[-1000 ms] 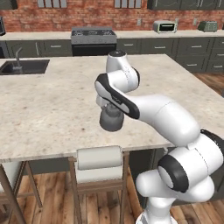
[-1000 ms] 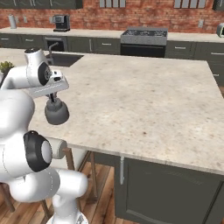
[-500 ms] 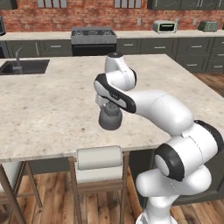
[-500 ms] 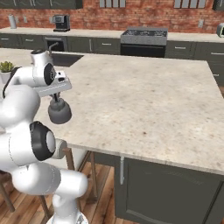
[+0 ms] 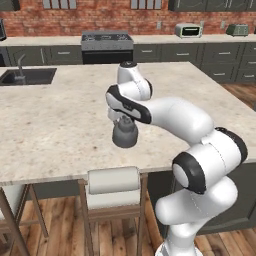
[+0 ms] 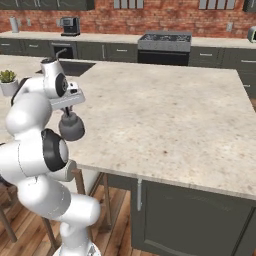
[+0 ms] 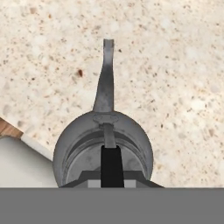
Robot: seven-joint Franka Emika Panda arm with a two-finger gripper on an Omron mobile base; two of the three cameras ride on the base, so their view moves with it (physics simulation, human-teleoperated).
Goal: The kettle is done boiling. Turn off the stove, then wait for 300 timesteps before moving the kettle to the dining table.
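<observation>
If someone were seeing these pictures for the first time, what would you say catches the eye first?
First, the white arm reaching over the dining table, its tool shut on the handle of the grey kettle near the table's front edge. Behind it, the stove sits against the red brick wall, with a white stool tucked below the table edge.
</observation>
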